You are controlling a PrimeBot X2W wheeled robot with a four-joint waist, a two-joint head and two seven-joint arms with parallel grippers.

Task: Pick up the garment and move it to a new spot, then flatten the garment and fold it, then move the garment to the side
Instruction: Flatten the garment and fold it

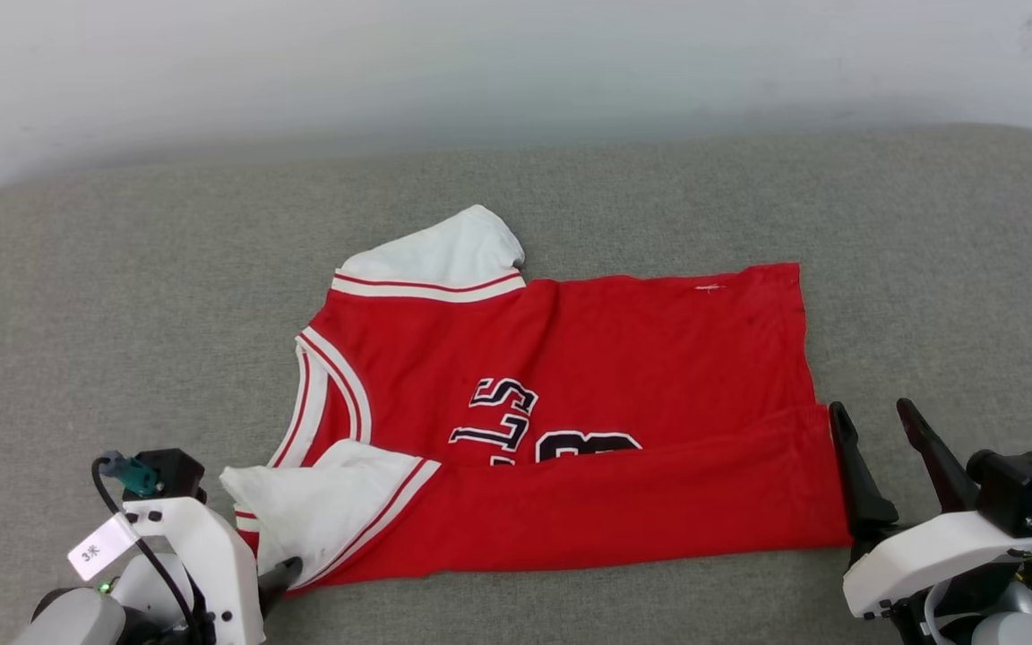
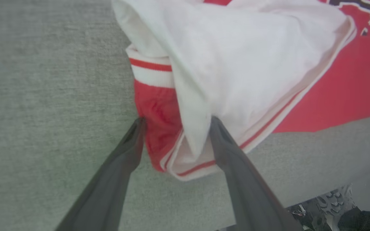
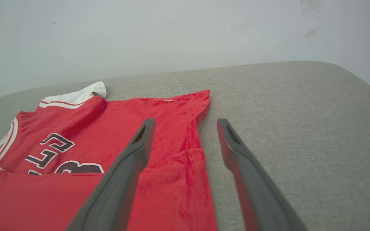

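The shirt (image 1: 623, 394) lies flat on the grey cushion (image 1: 122, 296), its long axis running left to right and its collar toward the robot's left. The left gripper (image 2: 175, 123) is spread wide around the shirt's near sleeve corner without clamping it. The right gripper (image 3: 185, 123), also spread, hovers above the table just right of the hem edge.

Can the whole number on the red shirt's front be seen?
No, a folded-over strip of the garment covers the lower part of the number.
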